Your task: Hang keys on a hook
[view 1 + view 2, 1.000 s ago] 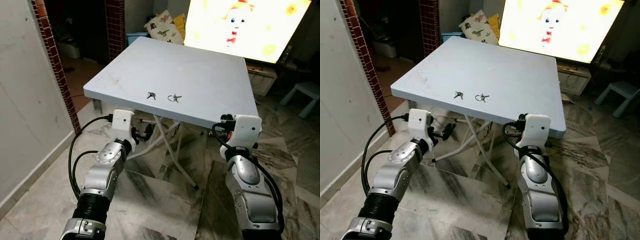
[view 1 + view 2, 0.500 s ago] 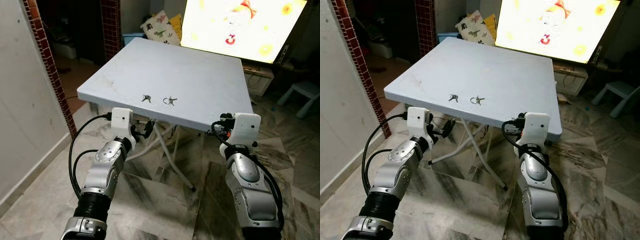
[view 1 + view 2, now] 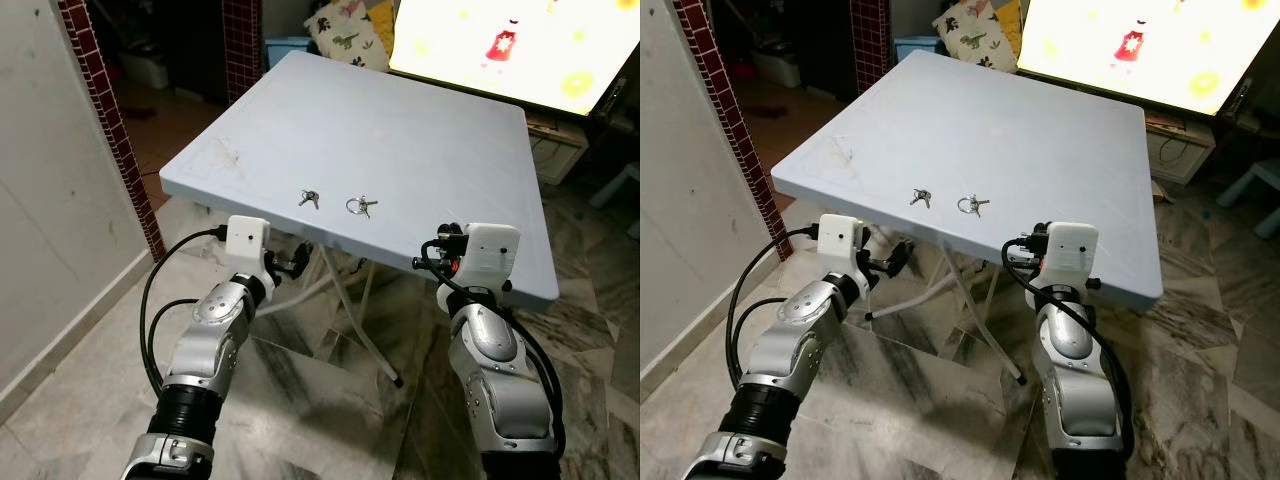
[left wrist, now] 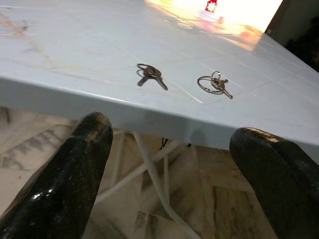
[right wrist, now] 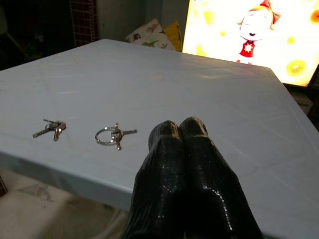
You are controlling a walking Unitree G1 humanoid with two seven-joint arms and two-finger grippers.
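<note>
On table (image 3: pixel 420 130), flat keys (image 3: pixel 361 206)

Most light came from the bright screen (image 3: pixel 520 45), which was overexposed and threw a warm glare across the far part of the pale table (image 4: pixel 60 45). The doorway (image 3: pixel 170 50) behind the table was dim, and the floor (image 4: pixel 149 219) under the tabletop lay in shadow. The head views were sharp; in the wrist views the near black fingers (image 5: pixel 184 169) were soft.
</note>
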